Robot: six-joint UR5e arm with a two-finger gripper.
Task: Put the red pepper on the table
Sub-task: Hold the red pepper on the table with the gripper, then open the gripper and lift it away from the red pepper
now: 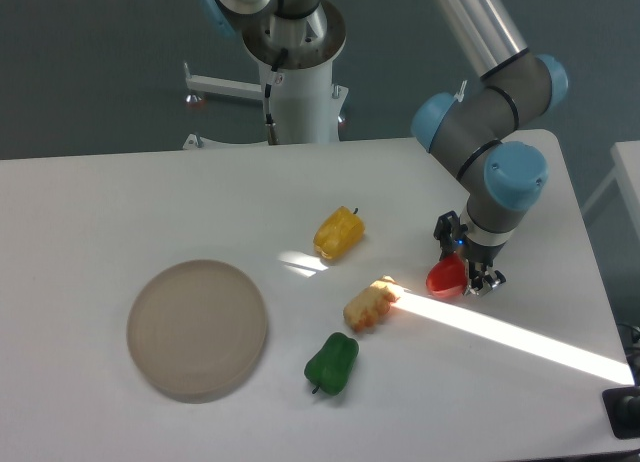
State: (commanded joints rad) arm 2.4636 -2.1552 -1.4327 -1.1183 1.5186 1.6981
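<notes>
My gripper (462, 275) points down at the right side of the table (120, 197), and its fingers are pinched on the red pepper (446, 278). The pepper sits low between them, its glossy red body bulging out toward the left, right at the tabletop; I cannot tell whether its underside touches the white surface or hangs just above it. Above the fingers my wrist rises as a grey joint with a blue cap, and the rest of my arm climbs up and to the left out of the top of the view.

A bright band of sunlight crosses the table from beside the pepper down toward the right edge. At the left end of that band, near the pepper, lies a small pale orange-and-cream toy food piece (370, 306); its exact kind is hard to make out in the glare. Further up and left of it rests the yellow pepper (338, 233), lying on its side. Below the pale piece sits the green pepper (331, 362), its stem pointing toward the near edge. Well apart from all of these, on the left half of the table, lies the round beige plate (197, 329), flat and bare. Behind the table stands my white pedestal (298, 92), against a dark grey-blue backdrop.
</notes>
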